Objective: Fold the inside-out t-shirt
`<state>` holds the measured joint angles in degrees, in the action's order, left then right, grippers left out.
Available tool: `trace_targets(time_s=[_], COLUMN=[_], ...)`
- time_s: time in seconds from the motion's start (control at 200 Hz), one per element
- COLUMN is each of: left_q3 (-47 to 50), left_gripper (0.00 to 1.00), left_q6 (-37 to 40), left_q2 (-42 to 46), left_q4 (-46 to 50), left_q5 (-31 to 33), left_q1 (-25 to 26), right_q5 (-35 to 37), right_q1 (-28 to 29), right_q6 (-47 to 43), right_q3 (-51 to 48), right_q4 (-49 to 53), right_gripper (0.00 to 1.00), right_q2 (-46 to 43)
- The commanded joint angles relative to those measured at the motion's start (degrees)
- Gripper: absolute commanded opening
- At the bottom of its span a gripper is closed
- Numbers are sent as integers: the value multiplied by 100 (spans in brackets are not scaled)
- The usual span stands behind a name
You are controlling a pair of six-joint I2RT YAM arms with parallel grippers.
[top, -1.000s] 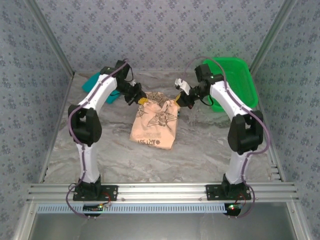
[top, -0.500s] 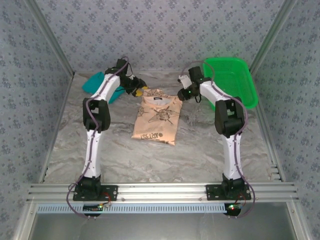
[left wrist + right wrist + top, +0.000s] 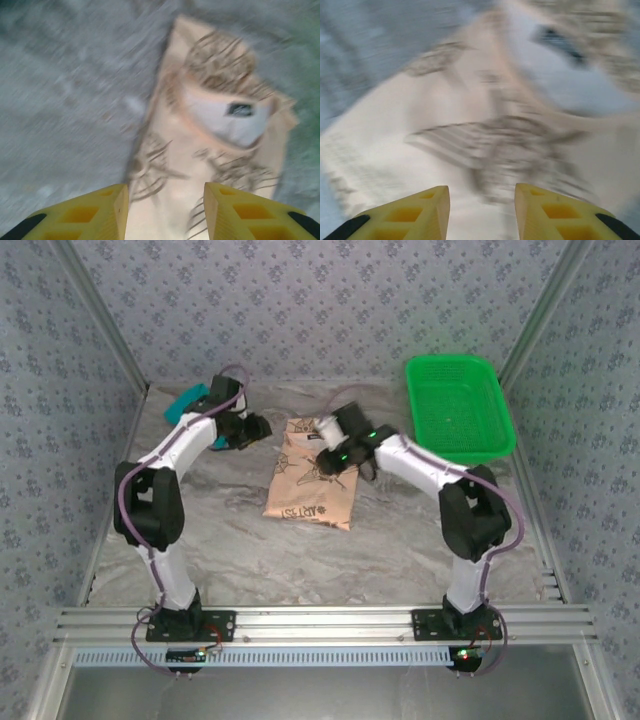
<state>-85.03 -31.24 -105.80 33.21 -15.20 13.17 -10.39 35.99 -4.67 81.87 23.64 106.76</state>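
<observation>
Patterned blue-grey walls enclose a marbled grey table (image 3: 400, 530). On it, toward the far middle, lies the inside-out t-shirt (image 3: 312, 480), folded into a narrow upright rectangle. It is peach-beige with dark brown compass prints, and its collar end points away from the arm bases.

In the top view, the left gripper (image 3: 260, 428) hovers just left of the shirt's far left corner, near it but apart from it. The right gripper (image 3: 322, 438) reaches in from the right and sits over the shirt's far end, close to the collar.

From the left wrist, the left gripper (image 3: 166, 210) shows two yellow fingers (image 3: 90, 215) spread apart with nothing between them. The t-shirt (image 3: 170, 150) lies ahead and below them. Its pale neck opening and small dark label (image 3: 241, 108) sit farther off, toward the upper right.

The right wrist picture is blurred. The right gripper (image 3: 482, 212) also has its yellow fingers (image 3: 555, 215) parted and empty, directly above the printed cloth of the t-shirt (image 3: 420, 125). A dark smear at the upper right appears to be the label.

A green basket (image 3: 497, 415) stands at the far right of the table, well apart from the shirt. A teal folded shirt (image 3: 185, 402) lies at the far left, behind the left arm.
</observation>
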Motion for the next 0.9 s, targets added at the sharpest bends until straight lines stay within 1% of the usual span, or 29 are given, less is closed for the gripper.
trace_targets(time_s=[0.0, 0.05, 0.095, 0.195, 0.215, 0.26, 0.285, 0.345, 0.385, 0.41, 0.465, 0.52, 0.6, 0.655, 0.74, 0.815, 0.845, 0.895], left_q3=[465, 661, 837, 1339, 1466, 1758, 1916, 2306, 2477, 2536, 2609, 2702, 2940, 3170, 3475, 3743, 3846, 3983], left_gripper=[45, 44, 41, 40, 42, 54, 58, 72, 77, 79, 80, 74, 72, 72, 74, 81, 81, 81], left_q6=[238, 296, 275, 225, 240, 220, 235, 306, 419, 426, 562, 763, 1063, 1305, 1864, 2344, 2550, 2780], left_q2=[674, 936, 1140, 1642, 1754, 2013, 2156, 2432, 2583, 2635, 2723, 2789, 2915, 3004, 3114, 3219, 3275, 3381], left_q4=[-54, -43, -4, -148, -244, -451, -572, -952, -1149, -1186, -1233, -1262, -1332, -1379, -1425, -1578, -1653, -1759], left_q5=[753, 880, 1013, 1197, 1156, 1104, 1058, 664, 364, 233, -61, -214, -301, -284, -211, -194, -163, 90], left_q1=[-127, -185, -229, -254, -252, -253, -249, -261, -258, -262, -247, -198, -56, 115, 517, 861, 985, 1141], right_q5=[-50, 26, 82, 112, 124, 102, 76, -25, -192, -228, -347, -458, -557, -487, -1057, -1537, -1712, -2006], right_q1=[422, 572, 674, 973, 1047, 1214, 1297, 1509, 1656, 1753, 2044, 2337, 2596, 2468, 1872, 1133, 835, 305], right_q6=[199, 142, 93, -132, -184, -298, -360, -429, -477, -459, -369, -249, -254, -246, -592, -1296, -1699, -2302], right_q3=[-173, -160, -148, -498, -648, -969, -1178, -1719, -2006, -2188, -2558, -2831, -3097, -3173, -3045, -2816, -2710, -2519], right_q4=[-465, -583, -617, -688, -743, -847, -895, -940, -942, -940, -902, -796, -563, -331, 79, 210, 233, 193], right_gripper=[38, 35, 32, 31, 31, 31, 31, 31, 31, 31, 31, 33, 35, 37, 40, 42, 42, 42], right_q2=[391, 646, 836, 896, 844, 682, 583, 342, 168, 44, -288, -661, -1304, -1740, -2192, -2311, -2282, -2170])
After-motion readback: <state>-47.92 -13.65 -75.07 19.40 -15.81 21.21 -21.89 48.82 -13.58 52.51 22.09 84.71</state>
